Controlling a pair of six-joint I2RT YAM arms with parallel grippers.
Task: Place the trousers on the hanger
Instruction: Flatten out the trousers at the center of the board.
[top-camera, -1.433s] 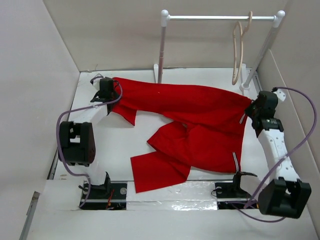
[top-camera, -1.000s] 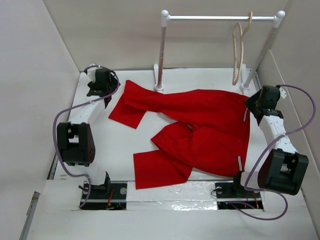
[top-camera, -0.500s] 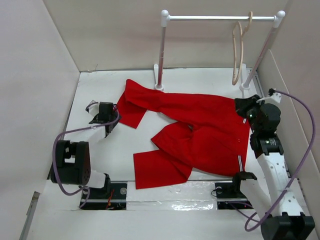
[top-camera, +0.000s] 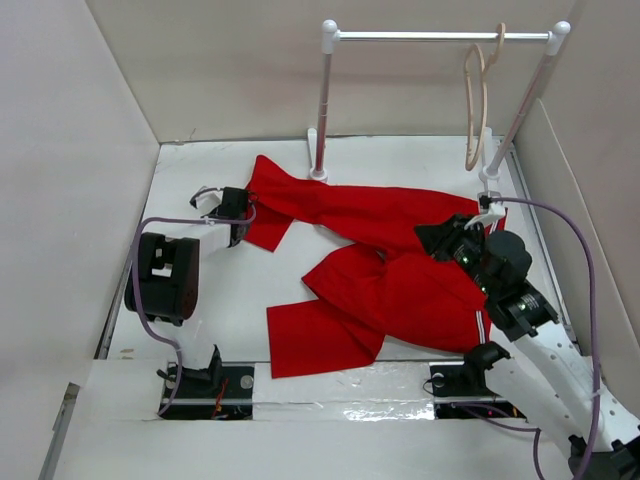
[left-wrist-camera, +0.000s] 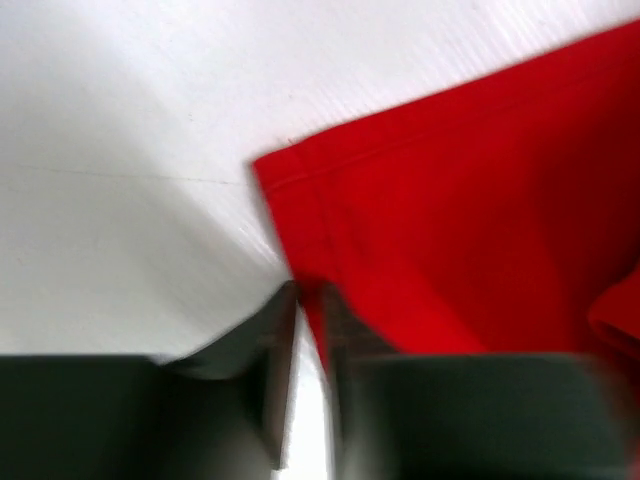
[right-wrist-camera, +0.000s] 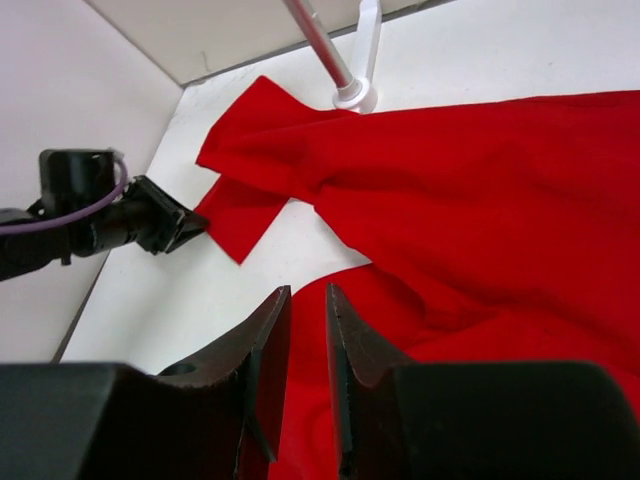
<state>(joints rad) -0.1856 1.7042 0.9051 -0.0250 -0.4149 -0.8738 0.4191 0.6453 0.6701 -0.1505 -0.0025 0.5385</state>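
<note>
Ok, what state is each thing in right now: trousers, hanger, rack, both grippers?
trousers: lying rumpled on the table, off the hanger
hanger: hooked on the rack bar, bare
rack: upright at the table's far edge
left gripper: jaws nearly together at a leg hem, grip unclear
right gripper: jaws a narrow slit apart above the trousers, holding nothing

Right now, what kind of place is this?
Probably a boxed-in robot test bench: blank panels wall the white table, a rack carries a hanger, and red trousers lie by the left arm and right arm.
</note>
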